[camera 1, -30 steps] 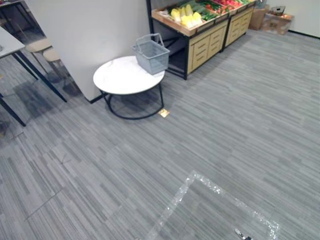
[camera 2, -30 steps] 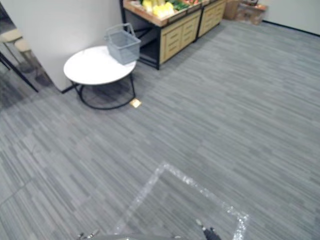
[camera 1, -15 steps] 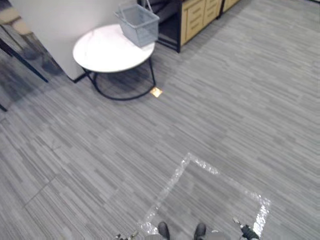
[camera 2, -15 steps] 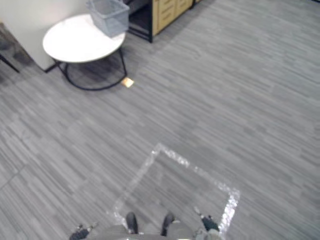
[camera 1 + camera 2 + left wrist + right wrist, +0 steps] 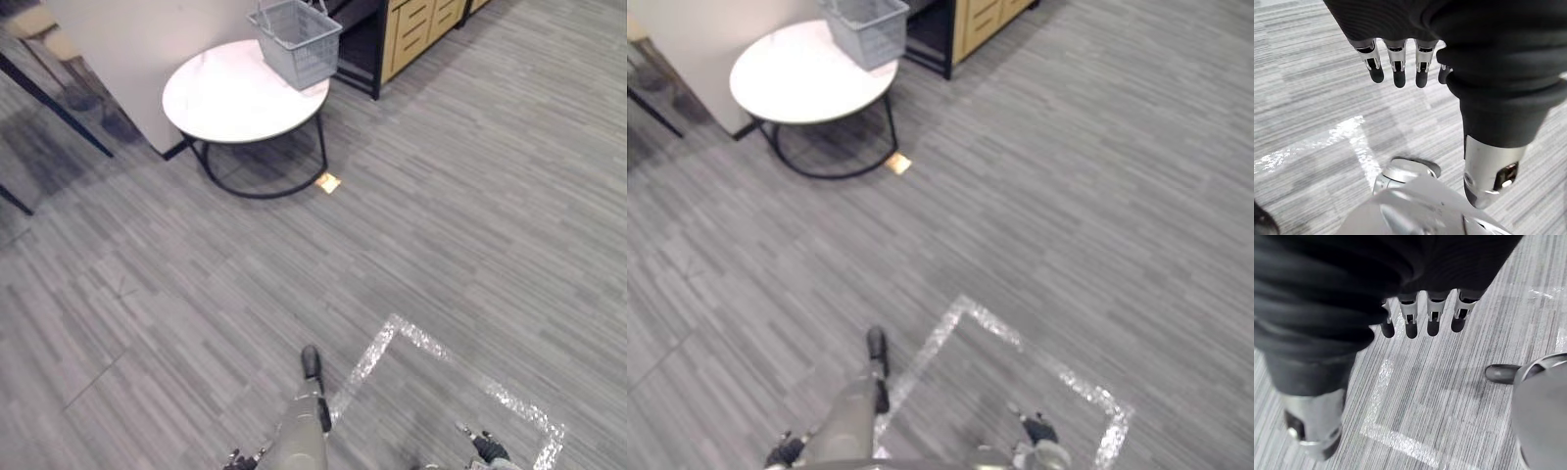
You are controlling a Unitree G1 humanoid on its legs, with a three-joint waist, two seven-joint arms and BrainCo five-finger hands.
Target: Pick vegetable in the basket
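Observation:
A grey wire basket (image 5: 297, 39) with its handle up stands on the far edge of a round white table (image 5: 225, 98), well ahead of me and to the left. Nothing shows inside it from here. My left hand (image 5: 1397, 68) hangs by my side over the carpet with straight fingers and holds nothing. My right hand (image 5: 1419, 319) hangs the same way, empty. Both hands sit at the bottom edge of the eye views, the left hand (image 5: 238, 458) and the right hand (image 5: 487, 450), far from the basket.
A wooden drawer cabinet (image 5: 423, 22) stands behind the table at the top right. A pale wall panel (image 5: 137, 39) rises left of the table, with dark furniture legs (image 5: 54, 108) beyond. Silver tape (image 5: 431, 343) marks the grey carpet; a small tan square (image 5: 328, 182) lies near the table.
The camera has tilted down and shifted as I move: the vegetable shelf has left the picture, and the table and basket sit a little further right than half a second ago. Both hands still hang empty.

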